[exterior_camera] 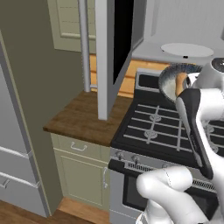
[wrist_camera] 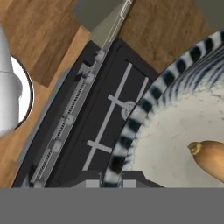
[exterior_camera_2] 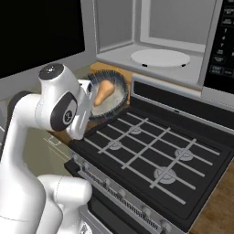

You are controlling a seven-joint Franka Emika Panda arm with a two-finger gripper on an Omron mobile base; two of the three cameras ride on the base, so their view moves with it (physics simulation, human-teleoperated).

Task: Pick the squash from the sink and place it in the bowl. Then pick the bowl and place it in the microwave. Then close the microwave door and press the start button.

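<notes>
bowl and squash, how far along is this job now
Done: the squash lies inside the bowl. In hand: the gripper is shut on the bowl's rim, holding it tilted in the air above the stove, short of the microwave. Left: set the bowl on the turntable plate, close the microwave door, which stands open, and press start.

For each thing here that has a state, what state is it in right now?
Dark grey-black patterned bowl: lifted above the stove, tilted, gripped at its rim.
Small tan-orange squash: lying inside the bowl.
Grey microwave: empty, white turntable plate bare.
Black-glass microwave door: open.
Gripper: shut on the bowl's rim.
Black gas stove: burners unlit.
</notes>
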